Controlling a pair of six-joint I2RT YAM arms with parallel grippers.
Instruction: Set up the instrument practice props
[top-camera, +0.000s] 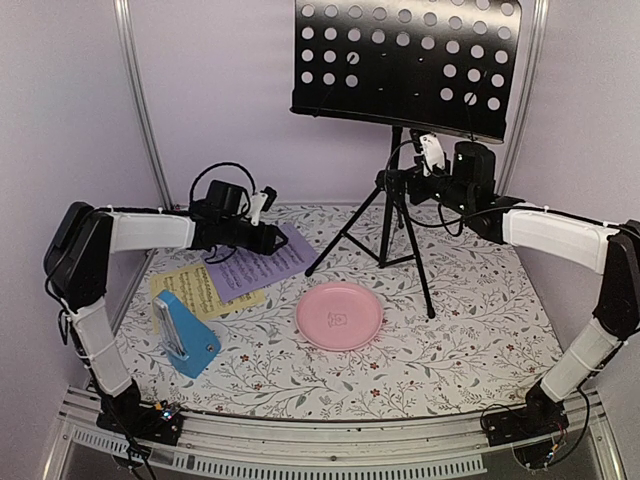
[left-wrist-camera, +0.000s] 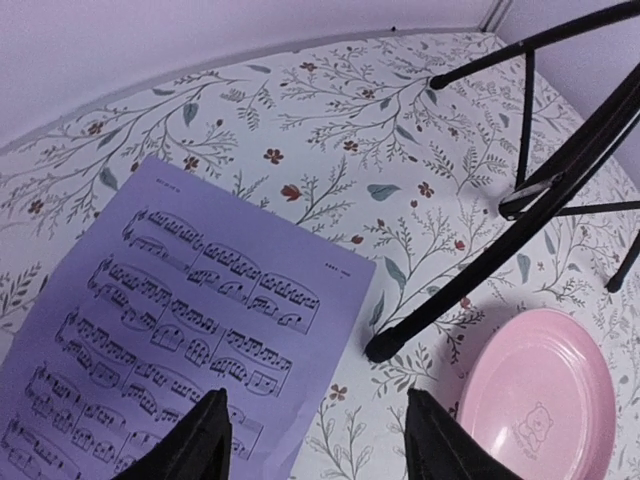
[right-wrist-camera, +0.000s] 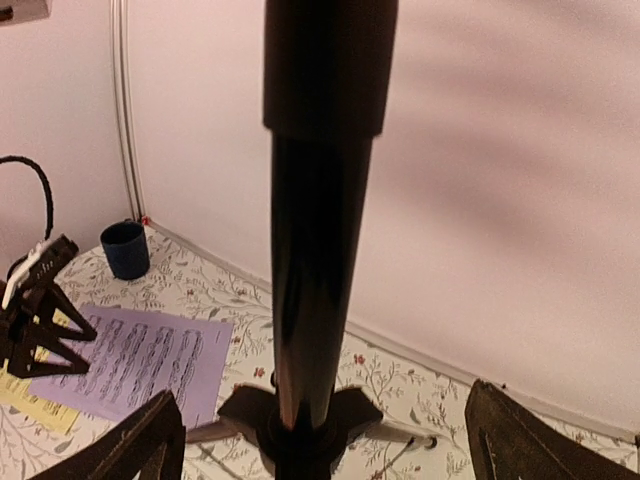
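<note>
- Metronome (top-camera: 188, 335): near left of table (top-camera: 450, 350), at near edge of yellow sheet (top-camera: 190, 287). Prob. lying on its side, can't be sure. Nothing holds it.
- Yellow sheet flat on table, far part tucked under purple sheet (top-camera: 268, 262). Neither is on the stand's desk yet, so the paper part isn't done.
- Pink plate (top-camera: 339, 315): mid-table, just right of the sheets, near a front leg of the stand. Not a prop, but in the way if paper gets dragged right.
- L gripper (left-wrist-camera: 315, 445): jaws apart, empty, hanging over near right part of purple sheet. Looks lined up for a pinch at its edge; flat paper gives little to grab.
- R gripper (right-wrist-camera: 320, 440): jaws spread wide w/ stand (right-wrist-camera: 320, 250) pole btw them, no contact seen. Guess: about to brace it just above the leg hub.
- Stand upright at back, tripod legs splayed, holed desk on top, empty.
- Dark cup (right-wrist-camera: 125, 248): far left corner by wall, clear of the work.
</note>
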